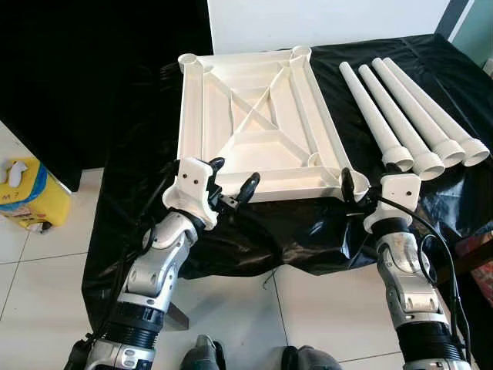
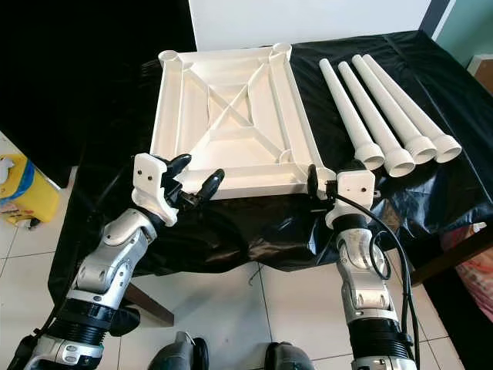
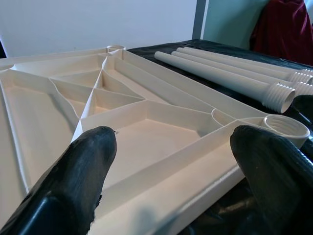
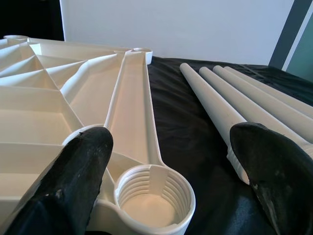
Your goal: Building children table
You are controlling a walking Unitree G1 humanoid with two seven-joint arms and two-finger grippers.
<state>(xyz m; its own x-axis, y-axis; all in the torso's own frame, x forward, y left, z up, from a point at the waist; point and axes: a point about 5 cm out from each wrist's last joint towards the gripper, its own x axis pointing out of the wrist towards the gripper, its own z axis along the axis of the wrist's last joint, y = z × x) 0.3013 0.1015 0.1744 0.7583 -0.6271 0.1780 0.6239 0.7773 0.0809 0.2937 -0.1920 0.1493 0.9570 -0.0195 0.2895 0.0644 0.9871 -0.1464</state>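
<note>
A white plastic tabletop (image 1: 254, 116) lies upside down on the black-covered table, its ribs and corner sockets facing up. Several white table legs (image 1: 400, 108) with threaded ends lie side by side to its right. My left gripper (image 1: 236, 171) is open at the tabletop's near edge, left of centre, its fingers (image 3: 83, 166) spread over the rim. My right gripper (image 1: 362, 189) is open at the near right corner, straddling the threaded corner socket (image 4: 154, 198). Nothing is held by either one.
The black sheet (image 1: 262, 239) drapes over the table's near edge down toward the tiled floor. A yellow package (image 1: 27, 193) stands on the floor at the left. A white wall panel (image 1: 323, 23) rises behind the table. A red cloth (image 3: 283, 29) hangs at the far right.
</note>
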